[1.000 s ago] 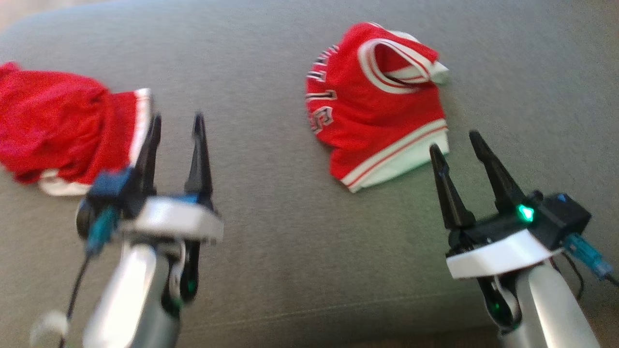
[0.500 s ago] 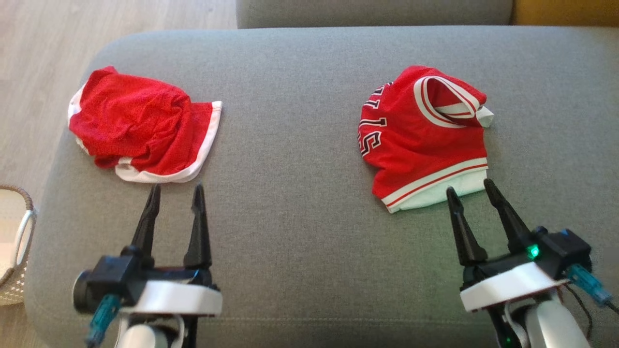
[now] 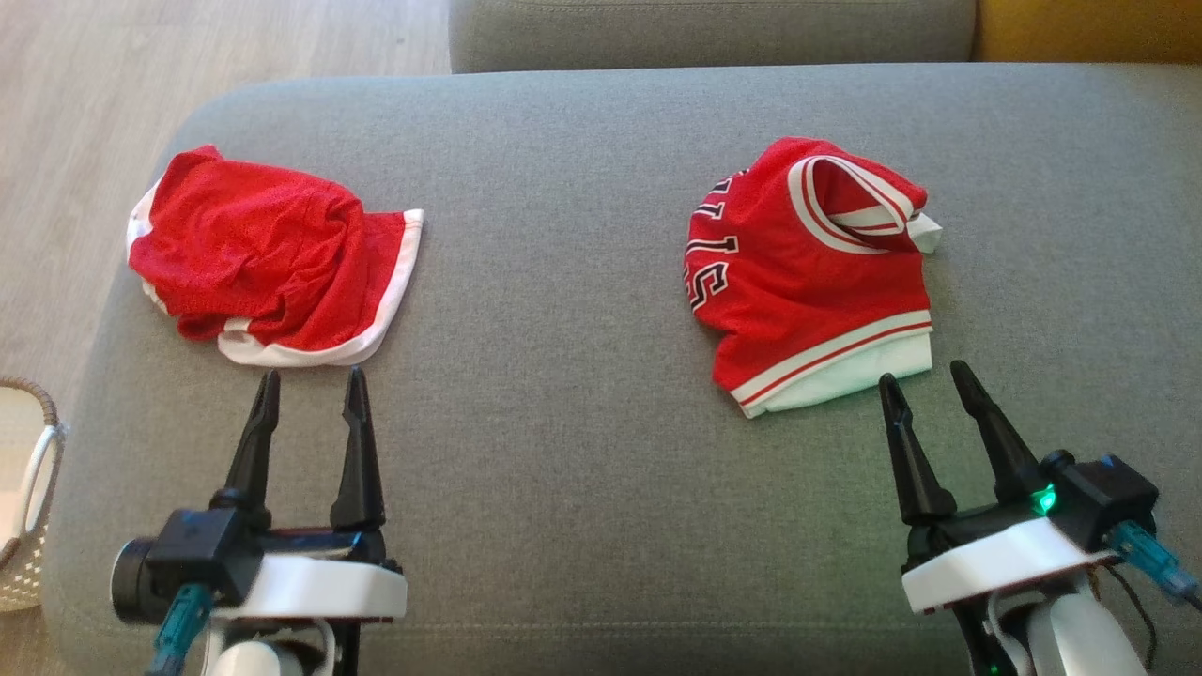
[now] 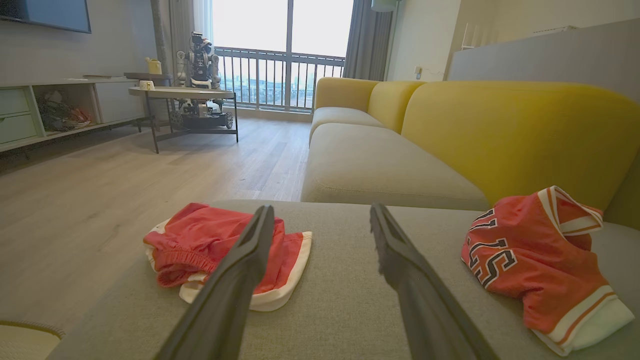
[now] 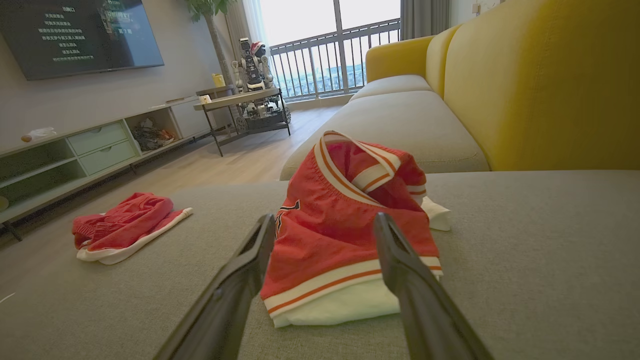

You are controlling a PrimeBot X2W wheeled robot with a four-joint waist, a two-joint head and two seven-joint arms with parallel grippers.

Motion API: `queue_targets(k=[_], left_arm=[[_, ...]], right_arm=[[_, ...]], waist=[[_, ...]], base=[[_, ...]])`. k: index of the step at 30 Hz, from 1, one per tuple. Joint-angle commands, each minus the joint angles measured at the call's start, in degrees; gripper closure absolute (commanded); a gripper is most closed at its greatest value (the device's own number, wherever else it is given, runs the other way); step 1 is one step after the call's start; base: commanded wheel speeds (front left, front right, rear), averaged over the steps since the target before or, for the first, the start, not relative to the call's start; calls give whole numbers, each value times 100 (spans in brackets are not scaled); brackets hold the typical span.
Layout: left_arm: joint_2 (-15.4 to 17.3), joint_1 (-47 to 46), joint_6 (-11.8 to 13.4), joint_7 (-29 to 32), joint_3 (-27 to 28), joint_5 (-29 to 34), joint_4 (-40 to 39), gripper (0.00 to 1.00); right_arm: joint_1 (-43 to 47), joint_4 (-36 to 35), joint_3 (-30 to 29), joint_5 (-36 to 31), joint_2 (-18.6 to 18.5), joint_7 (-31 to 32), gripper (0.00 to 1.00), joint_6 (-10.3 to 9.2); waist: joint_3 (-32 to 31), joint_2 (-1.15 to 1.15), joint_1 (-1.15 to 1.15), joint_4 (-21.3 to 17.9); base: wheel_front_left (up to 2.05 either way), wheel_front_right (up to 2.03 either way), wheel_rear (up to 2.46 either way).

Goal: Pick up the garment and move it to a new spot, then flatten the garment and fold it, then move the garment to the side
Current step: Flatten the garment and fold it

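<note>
Two crumpled red garments lie on the grey sofa cushion. Plain red shorts with white trim sit at the left. A red jersey with black lettering and a white striped hem sits at the right. My left gripper is open, its tips just short of the shorts' near hem. In the left wrist view the shorts lie behind the left finger. My right gripper is open just before the jersey's hem, and in the right wrist view the jersey lies between its fingers.
A wicker basket stands on the wooden floor off the cushion's left edge. Another grey cushion and the yellow sofa back lie beyond. Bare grey fabric separates the two garments.
The head camera has tilted, so the whole picture shifted and sharpened. Both grippers stay open, and neither garment has moved on the cushion.
</note>
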Motion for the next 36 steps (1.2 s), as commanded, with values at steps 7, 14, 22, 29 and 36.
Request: queue_targets(k=[7, 14, 22, 29, 36], left_arm=[[-31, -103, -56, -29, 226, 51, -191, 0], [-32, -86, -40, -29, 238, 76, -190, 0], [-32, -81, -39, -29, 195, 97, -169, 0], [-32, -153, -76, -29, 69, 58, -190, 0], [-32, -274, -110, -29, -198, 176, -216, 0]], right_arm=[[-127, -174, 156, 33, 0, -36, 0, 41], [-87, -191, 154, 59, 0, -36, 0, 41], [-74, -199, 125, 82, 0, -36, 0, 41], [-480, 298, -120, 391, 0, -36, 0, 41], [-1723, 2490, -586, 730, 0, -36, 0, 41]], waist=[[20, 0, 1, -70], [30, 0, 1, -122], [37, 0, 1, -117], [147, 0, 1, -43], [411, 0, 1, 76]], base=[[0, 0, 0], [0, 0, 0], [0, 0, 0], [0, 0, 0], [0, 0, 0]])
